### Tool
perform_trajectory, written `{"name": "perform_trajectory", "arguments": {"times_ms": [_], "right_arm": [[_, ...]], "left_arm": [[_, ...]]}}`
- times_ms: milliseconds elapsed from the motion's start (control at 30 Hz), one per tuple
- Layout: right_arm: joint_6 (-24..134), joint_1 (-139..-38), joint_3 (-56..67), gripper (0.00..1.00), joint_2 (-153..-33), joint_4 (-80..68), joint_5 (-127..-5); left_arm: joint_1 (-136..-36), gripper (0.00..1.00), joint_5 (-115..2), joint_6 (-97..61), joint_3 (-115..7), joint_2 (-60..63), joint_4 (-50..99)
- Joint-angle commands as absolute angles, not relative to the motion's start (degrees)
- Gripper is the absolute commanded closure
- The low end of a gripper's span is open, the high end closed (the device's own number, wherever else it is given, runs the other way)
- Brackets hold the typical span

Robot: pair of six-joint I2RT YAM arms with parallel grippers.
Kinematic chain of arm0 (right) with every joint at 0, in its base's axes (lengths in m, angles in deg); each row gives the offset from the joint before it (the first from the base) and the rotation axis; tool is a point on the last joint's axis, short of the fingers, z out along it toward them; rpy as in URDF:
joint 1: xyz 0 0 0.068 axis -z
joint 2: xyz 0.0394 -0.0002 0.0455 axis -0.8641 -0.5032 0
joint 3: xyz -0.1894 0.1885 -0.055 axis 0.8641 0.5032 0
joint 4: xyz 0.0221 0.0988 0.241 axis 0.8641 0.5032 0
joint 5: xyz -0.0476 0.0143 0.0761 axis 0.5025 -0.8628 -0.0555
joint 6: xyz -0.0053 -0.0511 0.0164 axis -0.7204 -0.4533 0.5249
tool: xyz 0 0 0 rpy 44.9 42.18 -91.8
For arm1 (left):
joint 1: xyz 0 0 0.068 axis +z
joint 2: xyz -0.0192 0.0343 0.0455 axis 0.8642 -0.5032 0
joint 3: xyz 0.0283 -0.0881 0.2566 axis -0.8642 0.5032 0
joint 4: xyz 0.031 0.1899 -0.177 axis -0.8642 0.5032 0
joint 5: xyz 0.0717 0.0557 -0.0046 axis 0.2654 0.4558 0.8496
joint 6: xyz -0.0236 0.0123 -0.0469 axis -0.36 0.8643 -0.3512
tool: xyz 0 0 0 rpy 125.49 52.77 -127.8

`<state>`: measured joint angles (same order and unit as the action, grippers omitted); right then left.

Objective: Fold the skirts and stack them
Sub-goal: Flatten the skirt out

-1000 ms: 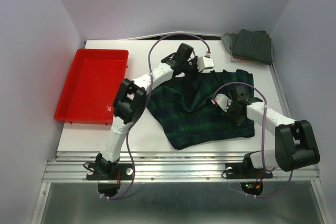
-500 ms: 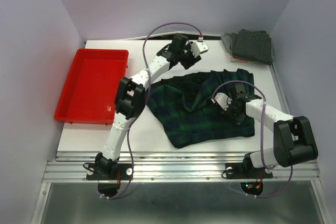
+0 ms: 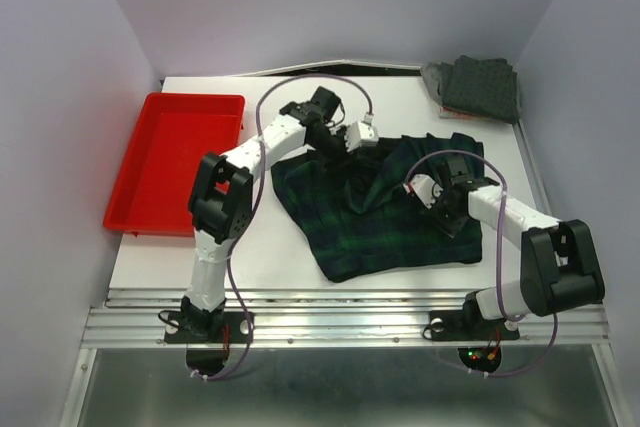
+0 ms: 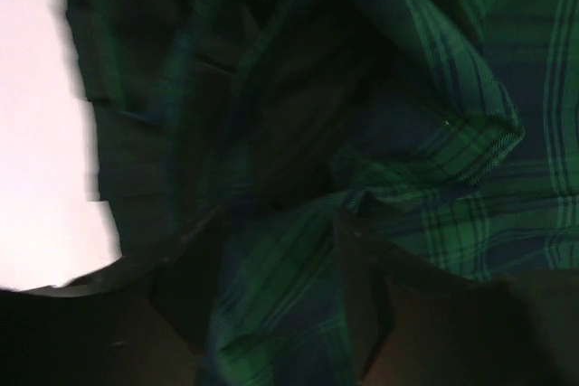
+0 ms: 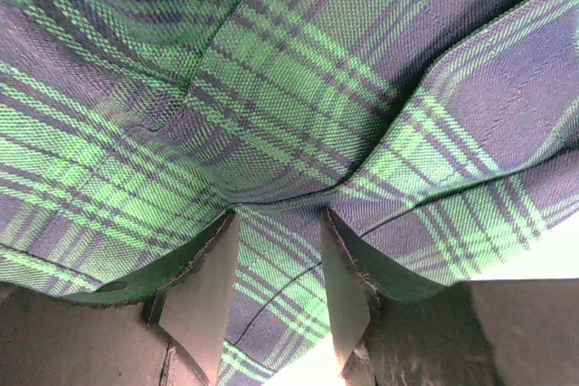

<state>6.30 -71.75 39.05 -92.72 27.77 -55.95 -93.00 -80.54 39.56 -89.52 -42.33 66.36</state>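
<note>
The dark green-navy plaid skirt [image 3: 375,212] lies spread and rumpled in the middle of the white table [image 3: 270,247]. My left gripper [image 3: 360,142] hovers over its back-left part, fingers apart, with plaid folds [image 4: 434,160] beneath it and nothing pinched in the left gripper [image 4: 280,223]. My right gripper [image 3: 440,209] rests low on the skirt's right side. In the right wrist view the right gripper [image 5: 279,219] stands open, with cloth [image 5: 298,97] flat between the fingers and bunched at their tips. A folded charcoal dotted skirt [image 3: 482,87] sits at the back right on a grey one [image 3: 433,77].
A red plastic tray [image 3: 150,192] sits at the table's left side. Purple-grey walls close in at left, back and right. Purple cables loop above both arms. Bare white tabletop [image 4: 36,160] shows left of the plaid cloth.
My left gripper has opened, let go of the plaid skirt's back edge, then swung left and toward the front over the cloth. The right arm has barely moved.
</note>
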Motion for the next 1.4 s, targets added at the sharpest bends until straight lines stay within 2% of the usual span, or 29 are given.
{"name": "perform_trajectory", "arguments": {"times_ms": [0,33,100,133,200,367,467,667,833,967,1000,1100,1133,1200,1233,1367], "right_arm": [[12.0,-71.6,35.7,0.53,-88.9,31.0,-62.9],[13.1,-71.6,34.4,0.53,-87.8,30.7,-63.8],[16.9,-71.6,29.6,0.52,-86.0,30.3,-65.9],[18.2,-71.6,27.7,0.53,-86.2,30.3,-66.5],[21.9,-71.6,21.2,0.53,-87.9,30.7,-68.6],[26.5,-71.6,10.0,0.53,-93.1,29.2,-77.9],[27.9,-72.2,5.8,0.52,-99.3,29.0,-80.1],[27.7,-74.5,-3.1,0.45,-109.5,30.0,-83.9],[14.0,-76.9,-2.1,0.26,-112.7,28.9,-81.2],[8.9,-77.5,-2.6,0.23,-115.0,29.6,-79.1],[8.4,-77.5,-5.3,0.25,-116.2,30.8,-79.2],[8.4,-77.5,-7.8,0.47,-119.6,33.7,-78.9],[8.1,-77.5,-8.4,0.60,-119.9,34.0,-78.9],[7.6,-77.5,-8.4,0.78,-119.9,35.1,-78.8],[7.7,-77.5,-7.9,0.99,-119.7,35.4,-78.7],[7.9,-76.9,-5.4,0.99,-116.0,35.5,-78.1]], "left_arm": [[-93.9,0.47,-79.5,40.1,-80.0,-42.9,68.1],[-94.2,0.62,-79.0,40.2,-77.9,-42.1,65.4],[-94.5,0.74,-78.7,40.5,-71.7,-38.1,63.0],[-94.5,0.86,-78.7,40.1,-69.9,-36.4,60.1],[-94.6,1.00,-78.3,39.4,-63.1,-29.9,53.9],[-97.4,1.00,-71.1,38.5,-45.1,-14.2,39.8],[-100.8,1.00,-66.5,38.8,-37.2,-10.2,31.9],[-103.6,1.00,-57.4,36.3,-32.4,-10.5,22.8],[-103.8,1.00,-52.6,35.6,-31.6,-10.2,18.1],[-103.8,1.00,-52.3,35.1,-32.6,-11.5,18.7],[-103.7,1.00,-52.2,35.0,-33.0,-12.0,18.7],[-103.7,1.00,-51.6,34.4,-33.8,-12.5,19.1],[-103.7,1.00,-51.6,34.2,-34.0,-12.5,19.3],[-103.6,1.00,-51.2,33.8,-34.5,-12.5,19.6],[-103.3,1.00,-51.1,33.6,-34.6,-12.5,19.7],[-101.5,1.00,-51.8,32.0,-36.3,-13.3,20.6]]}}
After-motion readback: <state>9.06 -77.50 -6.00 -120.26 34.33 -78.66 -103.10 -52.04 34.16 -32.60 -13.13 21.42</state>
